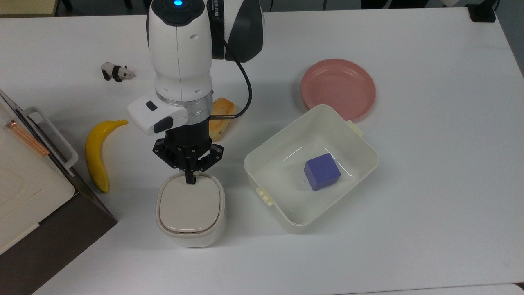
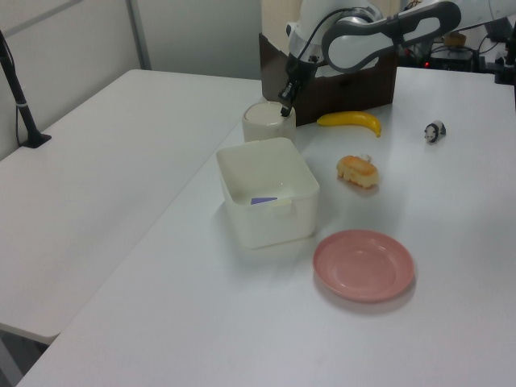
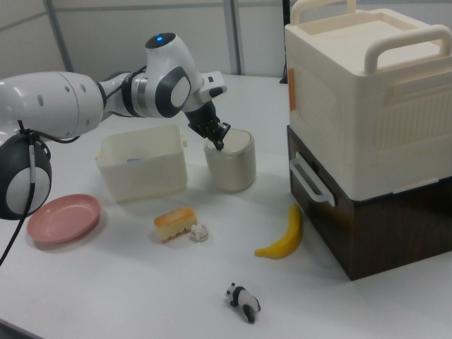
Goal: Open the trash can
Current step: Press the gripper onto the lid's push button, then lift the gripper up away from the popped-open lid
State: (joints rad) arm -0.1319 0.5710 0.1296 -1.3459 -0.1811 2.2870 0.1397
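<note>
The black two-finger tool (image 1: 190,180) has its fingers pressed together into one narrow tip, pinching nothing, and that tip rests at the 12 o'clock edge of the lid in the top view, at the rim of the small cream-white plastic trash can (image 1: 190,211). The trash can has a rounded-square body with a smooth beige lid lying flat and shut; it stands on the white surface (image 1: 430,184) at about 7 o'clock from the scene's centre in the top view. In the right view the tool (image 3: 220,145) meets the can (image 3: 231,168) at its top edge from the right view's left. Just beside the can, at 3 o'clock in the top view, sits a glossy white rectangular plastic tub (image 1: 262,164) holding a matt blue cube (image 1: 321,171). A round pink plate (image 1: 338,88) touches the tub's far corner. A smooth yellow banana (image 1: 97,154) lies at 10 o'clock from the can, a golden piece of bread (image 1: 221,110) is partly under the arm, and a small black-and-white panda figure (image 1: 115,72) stands well apart. At 9 o'clock is a cream plastic box with handles on a dark brown base (image 1: 24,192). Lettering on the arm's dark housing is cut off and cannot be read.
</note>
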